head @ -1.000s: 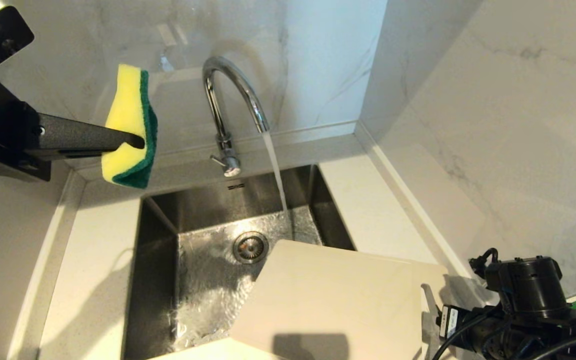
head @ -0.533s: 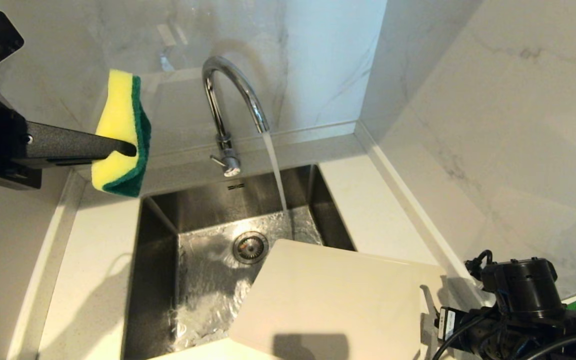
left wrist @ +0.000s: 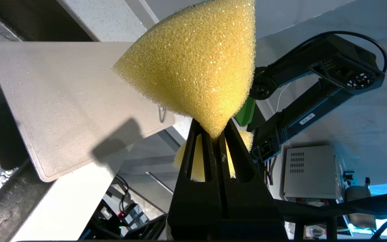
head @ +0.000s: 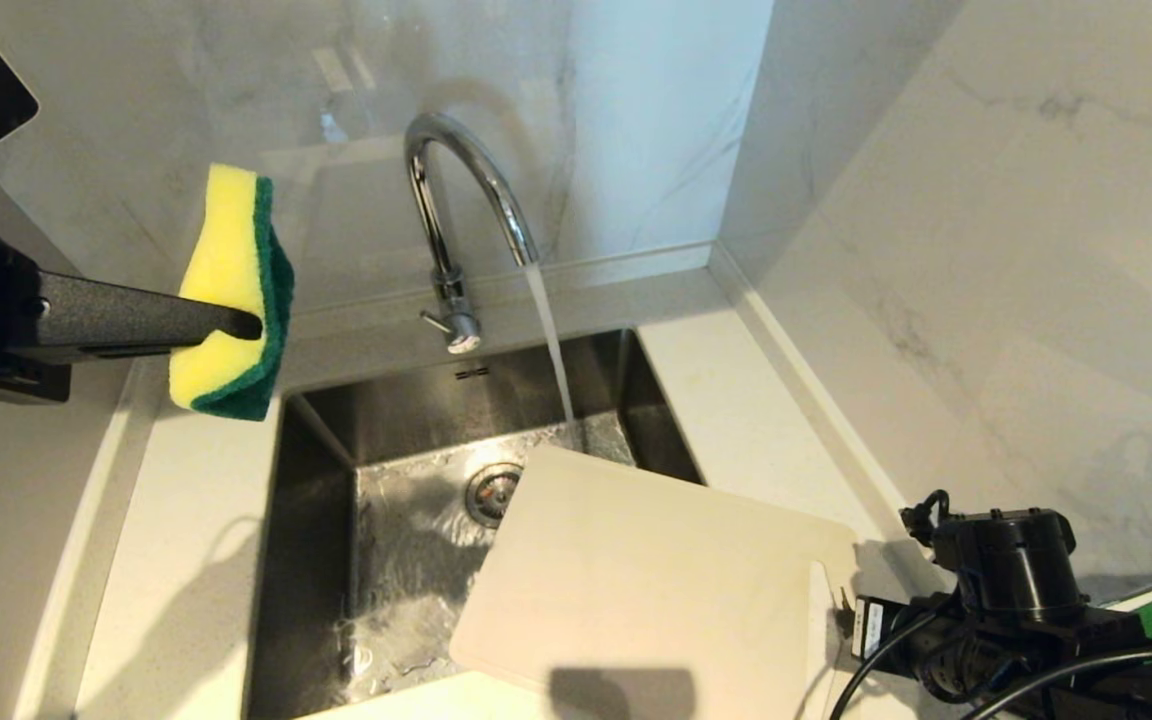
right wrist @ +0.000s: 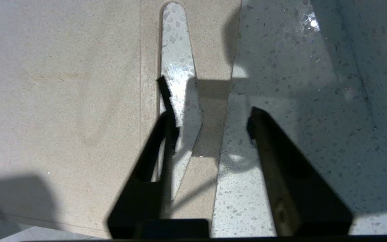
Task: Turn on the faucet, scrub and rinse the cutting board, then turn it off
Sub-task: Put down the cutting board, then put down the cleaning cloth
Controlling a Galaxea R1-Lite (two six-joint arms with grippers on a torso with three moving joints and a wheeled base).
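The chrome faucet (head: 466, 200) runs a stream of water (head: 551, 340) into the sink (head: 316, 560). The cream cutting board (head: 636, 580) lies flat across the sink's front right corner and the counter, just short of the stream. My left gripper (head: 254, 322) is held up left of the faucet, shut on a yellow-green sponge (head: 231, 290), which it pinches in the middle (left wrist: 213, 129). My right gripper (right wrist: 210, 116) is open at the board's handle end. One finger is in the slot, the other outside the edge, and the handle strip (right wrist: 210, 101) lies between them.
Marble walls rise behind and to the right of the sink. White counter (head: 196, 520) flanks the basin. The drain (head: 491, 490) is partly covered by the board's corner. The faucet's small lever (head: 436, 318) sticks out at its base. My right arm (head: 996, 600) fills the lower right.
The board and my right arm have shifted left and toward the faucet, over the drain. My left gripper has moved the sponge down and left.
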